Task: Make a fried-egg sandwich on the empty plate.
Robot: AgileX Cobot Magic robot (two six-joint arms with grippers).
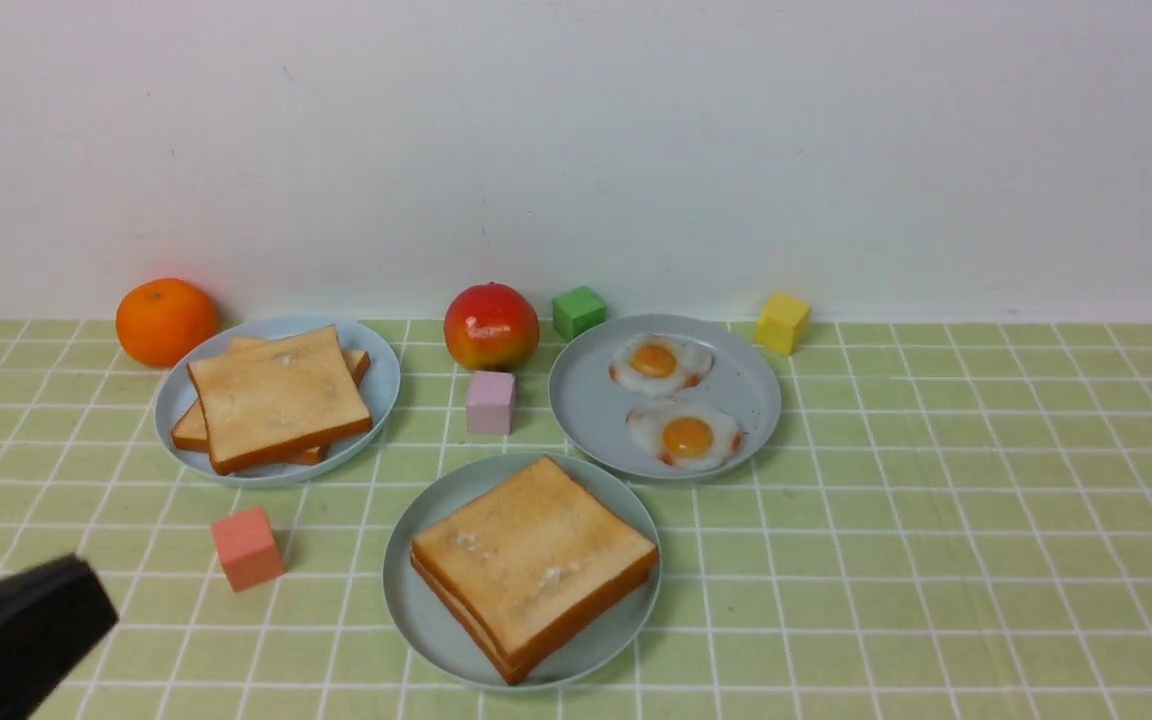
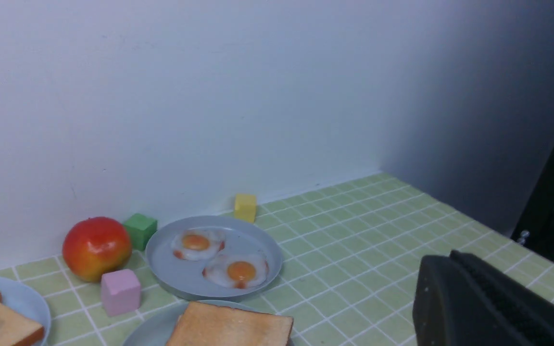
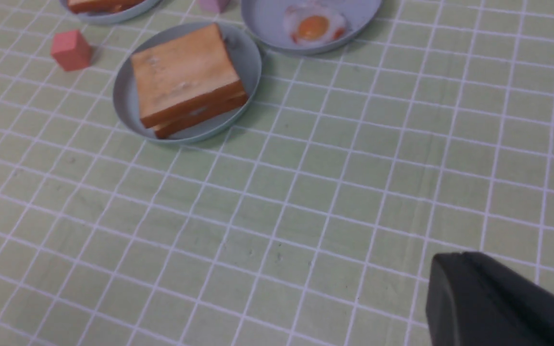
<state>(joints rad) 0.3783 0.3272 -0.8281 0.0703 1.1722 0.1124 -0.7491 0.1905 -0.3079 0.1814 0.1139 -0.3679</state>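
The fried-egg sandwich point(image 1: 531, 560) lies on the pale mint plate point(image 1: 416, 610) at the front centre. It shows as two golden toast slices stacked one on the other, and what lies between them is hidden. The sandwich point(image 3: 185, 79) and its plate point(image 3: 125, 96) also appear far off in the right wrist view. My left gripper point(image 1: 86, 590) is held high at the front left, well clear of the plate. Its fingers are pressed together on nothing point(image 2: 450, 254). My right gripper point(image 3: 462, 254) is shut and empty above bare tablecloth, out of the front view.
A blue plate point(image 1: 376, 370) at the back left carries loose toast slices point(image 1: 276, 400). Another plate point(image 1: 586, 410) holds two fried eggs point(image 1: 686, 437). An orange point(image 1: 166, 320), an apple point(image 1: 491, 325) and green point(image 1: 578, 311), yellow point(image 1: 782, 322), pink point(image 1: 490, 402) and red point(image 1: 247, 547) cubes stand around, with the wall behind.
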